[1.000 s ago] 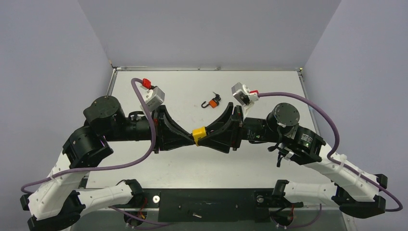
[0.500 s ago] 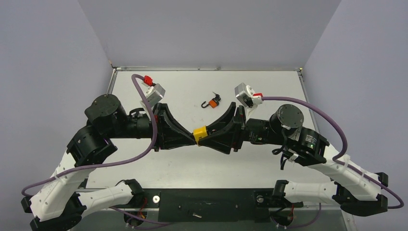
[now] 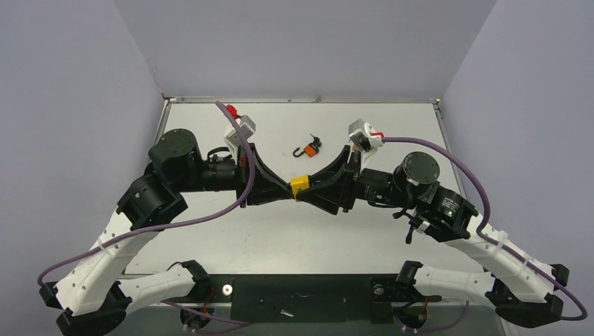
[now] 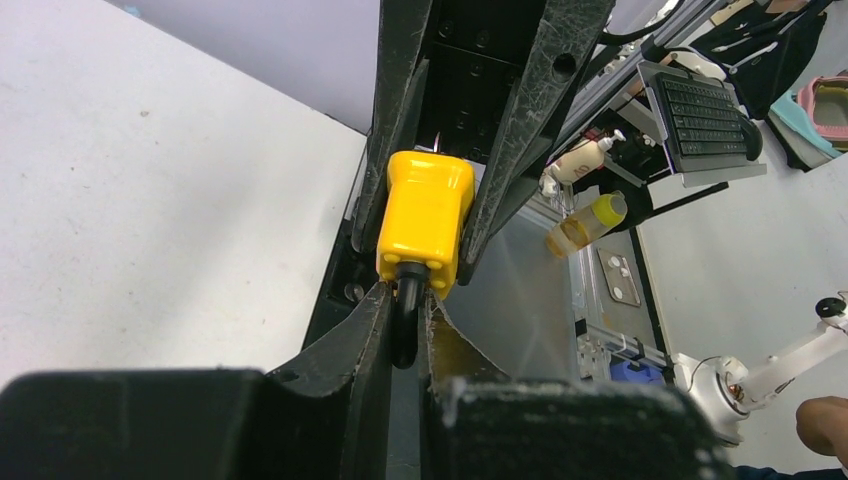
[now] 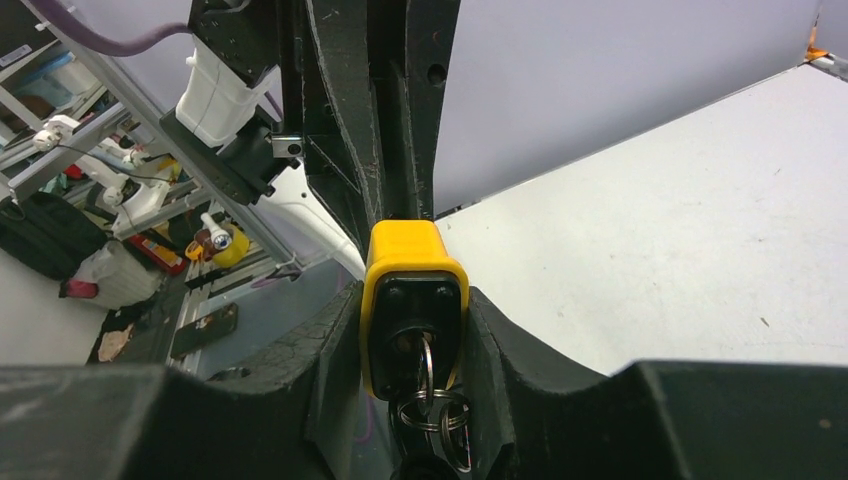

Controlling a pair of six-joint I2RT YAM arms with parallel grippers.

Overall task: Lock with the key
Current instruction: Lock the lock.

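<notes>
A yellow padlock point(image 3: 301, 184) hangs above the table's middle, held between both grippers. My left gripper point(image 3: 291, 190) is shut on its black shackle point(image 4: 406, 320), with the yellow body point(image 4: 425, 220) just beyond the fingertips. My right gripper point(image 3: 313, 183) is shut on the sides of the padlock body point(image 5: 412, 290). The black keyhole face points at the right wrist camera. A key point(image 5: 425, 362) sits in the keyhole, and metal key rings point(image 5: 432, 410) hang from it between the right fingers point(image 5: 330, 340).
A small orange padlock with a dark hook and key point(image 3: 309, 148) lies on the white table point(image 3: 392, 126) just beyond the grippers. Purple cables loop over both arms. The table's raised rim point(image 3: 301, 100) runs along the far edge.
Both grippers have carried the yellow padlock a little right and farther back. The left arm has swung inward and its wrist has rolled. Both grips are unchanged.
</notes>
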